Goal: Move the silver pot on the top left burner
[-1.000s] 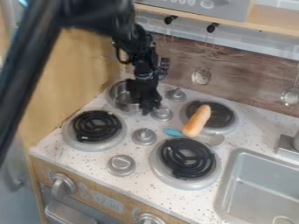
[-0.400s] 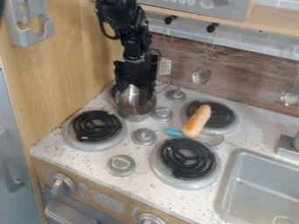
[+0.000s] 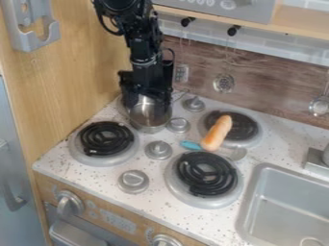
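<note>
Beyond the front left burner (image 3: 105,139), a little to its right, I find the silver pot (image 3: 149,121), seemingly over part of the top left burner (image 3: 122,106). Past that same front burner, my gripper (image 3: 147,99) hangs down at the pot's mouth; I cannot tell whether it is clamped on the wall or apart. I judge the carrying nearly done: left are centring the pot, letting go if I hold it, and lifting clear.

Pot (image 3: 149,123) shiny metal, coils (image 3: 221,172) slightly glossy, side panel (image 3: 67,79) smooth wood w/ matt fin., sink (image 3: 279,209) smooth & matt.
</note>
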Available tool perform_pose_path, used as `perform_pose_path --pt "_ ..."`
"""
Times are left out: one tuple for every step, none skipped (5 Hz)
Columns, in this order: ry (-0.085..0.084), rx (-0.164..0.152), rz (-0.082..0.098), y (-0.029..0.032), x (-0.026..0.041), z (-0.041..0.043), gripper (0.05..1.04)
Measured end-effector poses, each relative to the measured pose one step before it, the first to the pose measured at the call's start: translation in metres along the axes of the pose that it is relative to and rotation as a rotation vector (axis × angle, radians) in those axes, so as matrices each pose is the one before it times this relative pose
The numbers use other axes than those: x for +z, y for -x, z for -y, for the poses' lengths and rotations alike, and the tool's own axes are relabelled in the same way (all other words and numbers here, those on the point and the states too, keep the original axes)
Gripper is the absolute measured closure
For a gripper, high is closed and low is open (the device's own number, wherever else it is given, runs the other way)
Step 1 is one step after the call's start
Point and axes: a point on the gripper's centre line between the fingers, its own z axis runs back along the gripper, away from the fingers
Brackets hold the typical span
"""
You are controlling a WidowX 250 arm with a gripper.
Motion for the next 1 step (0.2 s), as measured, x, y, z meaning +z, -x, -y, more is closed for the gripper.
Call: perform_pose_path --pt "0.014 0.0049 -0.0381 0.01078 -0.00527 0.00887 0.085"
